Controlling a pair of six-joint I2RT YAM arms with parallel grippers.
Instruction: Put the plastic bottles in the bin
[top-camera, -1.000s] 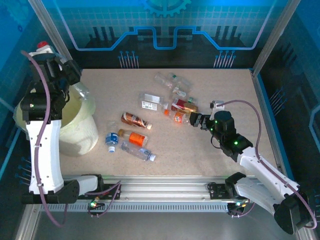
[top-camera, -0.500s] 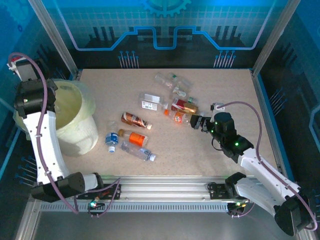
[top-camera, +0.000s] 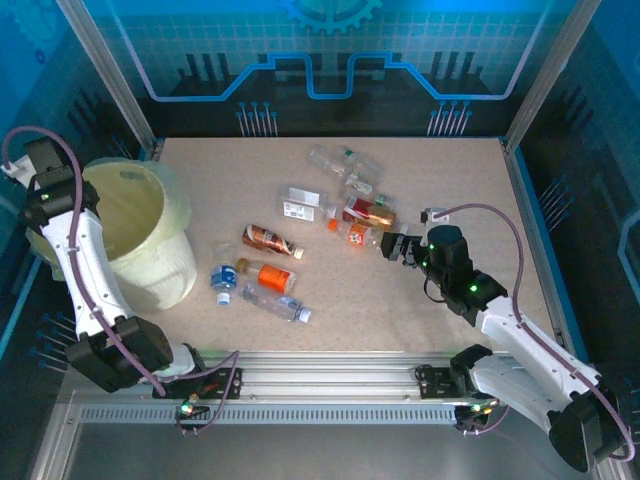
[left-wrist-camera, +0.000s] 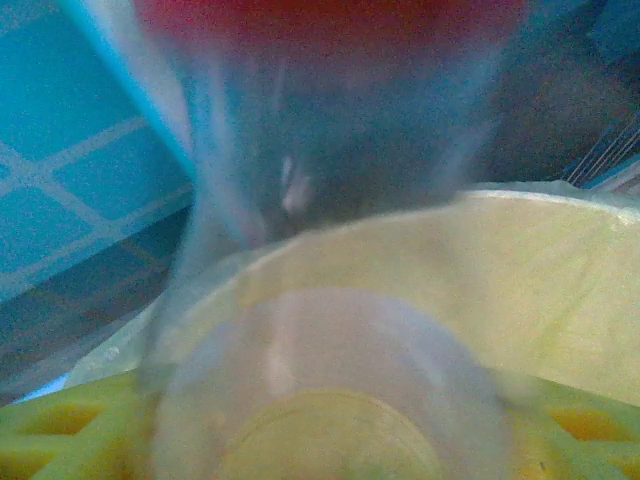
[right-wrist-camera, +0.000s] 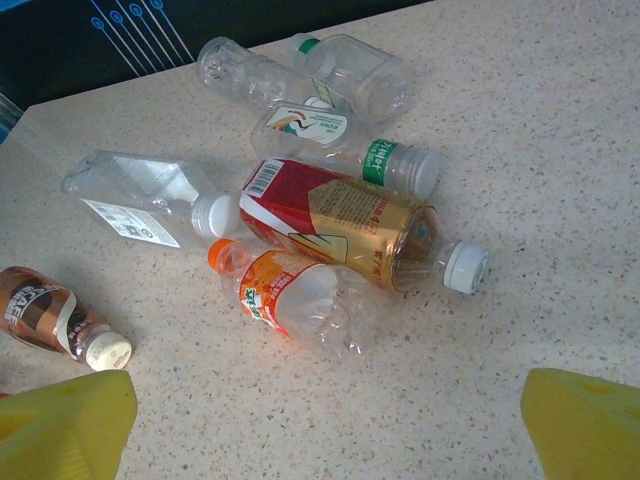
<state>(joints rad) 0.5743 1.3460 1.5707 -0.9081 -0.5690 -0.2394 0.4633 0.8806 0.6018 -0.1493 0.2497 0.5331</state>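
Starting with the left gripper (left-wrist-camera: 320, 455): moving above the left rim of the bin (top-camera: 160, 262), aimed down into the lined mouth. Makes sense as a drop spot, with nowhere for anything to go but in. Shows a clear red-capped bottle (left-wrist-camera: 330, 150) in the wrist camera, smeared with blur, right over the bin's pale inside wall. Not clamped on that bottle but letting go of it, blurry as it is. Mid-drop, then.

Over to the right gripper (right-wrist-camera: 325, 430): spread wide, holding nothing, hovering low and well to the right of the bin, facing a heap of bottles. Probably opened that far to fit around a fat bottle body.

Nearest in its line: a crushed orange-label bottle (right-wrist-camera: 290, 300), touching a red-and-gold bottle (right-wrist-camera: 340, 225) just behind. Looks like the easy first grab.

Much nearer the bin, all lying flat on the table (top-camera: 450, 170): a brown bottle (top-camera: 268, 240), a blue-capped bottle (top-camera: 222, 278) and a clear bottle (top-camera: 282, 303). Plenty left to shift, so nowhere near done.
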